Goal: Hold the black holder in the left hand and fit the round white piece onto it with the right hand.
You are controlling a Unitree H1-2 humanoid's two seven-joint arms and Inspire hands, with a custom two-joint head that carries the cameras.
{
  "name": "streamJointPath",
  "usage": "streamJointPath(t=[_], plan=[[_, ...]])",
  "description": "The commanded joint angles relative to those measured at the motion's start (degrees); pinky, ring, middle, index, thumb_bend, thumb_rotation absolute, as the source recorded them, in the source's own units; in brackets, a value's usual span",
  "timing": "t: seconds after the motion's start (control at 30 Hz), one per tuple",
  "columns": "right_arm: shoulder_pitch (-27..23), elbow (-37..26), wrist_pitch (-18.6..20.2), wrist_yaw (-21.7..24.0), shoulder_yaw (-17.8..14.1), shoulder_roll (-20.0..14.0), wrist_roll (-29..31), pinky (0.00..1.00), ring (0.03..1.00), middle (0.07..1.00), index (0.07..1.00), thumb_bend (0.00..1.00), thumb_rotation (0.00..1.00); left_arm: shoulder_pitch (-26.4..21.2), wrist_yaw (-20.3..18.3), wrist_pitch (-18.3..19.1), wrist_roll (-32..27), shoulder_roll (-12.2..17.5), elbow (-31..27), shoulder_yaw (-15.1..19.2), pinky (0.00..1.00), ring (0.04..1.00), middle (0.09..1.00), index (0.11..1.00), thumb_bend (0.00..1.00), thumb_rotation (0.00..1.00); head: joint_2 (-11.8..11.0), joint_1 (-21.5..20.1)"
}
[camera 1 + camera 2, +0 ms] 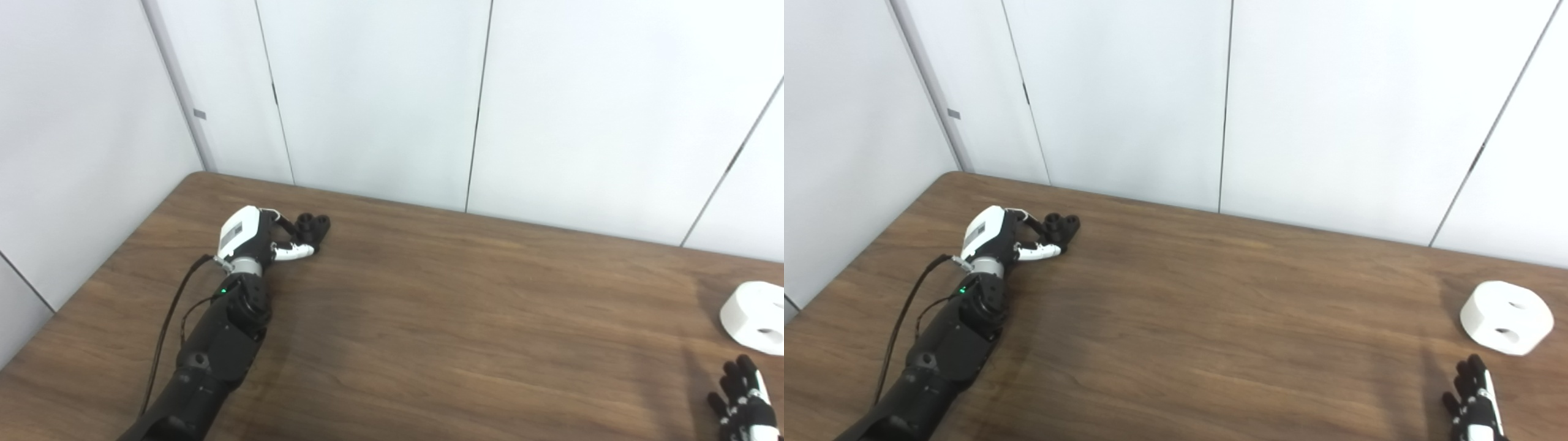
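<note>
Two hands work over a brown wooden table (pixel 1213 318) below white wall panels (pixel 1127 92). The left hand (pixel 254 236) curls its fingers around the black holder (pixel 311 226) near the table's far left corner. The right hand (pixel 1473 401), fingers spread, is near the round white piece (pixel 1507 317), whose two holes show whole only in the right eye view.

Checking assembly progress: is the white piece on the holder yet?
No. The round white piece lies on the table, far from the black holder at the left hand.

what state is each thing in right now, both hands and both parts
left hand: on the table at the far left, fingers curled around the holder
holder: black, on the table, in the left hand's grasp, not lifted
white piece: resting on the table at the far right, holes facing up, untouched
right hand: open, fingers apart, just short of the white piece, holding nothing
</note>
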Motion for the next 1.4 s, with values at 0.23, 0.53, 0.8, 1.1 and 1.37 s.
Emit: streamJointPath(t=[0.23,0.53,0.8,1.1,1.37], plan=[[2.02,-0.52,-0.94,1.04,0.21,-0.29,1.34,1.0,1.0,1.0,1.0,0.57,1.0,-1.42,0.16,-0.24,-1.77,0.08,-2.12,0.88,0.86,0.943,0.867,0.49,0.56,0.08,0.15,0.23],[1.93,-0.5,-1.7,0.87,-0.11,-0.06,1.99,1.0,1.0,1.0,1.0,0.57,1.0,-1.76,0.32,-1.2,-1.13,0.48,-1.34,-0.19,0.78,0.882,0.811,0.482,0.52,0.05,0.04,0.27],[1.93,-0.65,-1.65,0.7,0.0,0.04,1.53,1.0,1.0,1.0,1.0,0.58,1.0,-1.09,-0.88,-1.85,-2.36,0.67,-1.89,-0.15,0.81,0.887,0.799,0.482,0.52,0.04,0.12,-0.51],[1.97,-1.02,-0.9,0.5,0.0,0.42,1.96,1.0,1.0,1.0,1.0,0.57,1.0,0.93,-3.64,-1.48,-2.7,0.63,-5.52,-0.86,0.8,0.876,0.788,0.483,0.52,0.05,0.59,-1.31],[1.91,-1.34,-0.54,-0.15,0.15,0.66,0.91,1.0,1.0,0.993,1.0,0.58,1.0,6.79,-7.55,-1.87,-2.39,0.42,-14.98,-2.11,0.87,0.898,0.79,0.484,0.52,0.04,1.21,-2.87]])
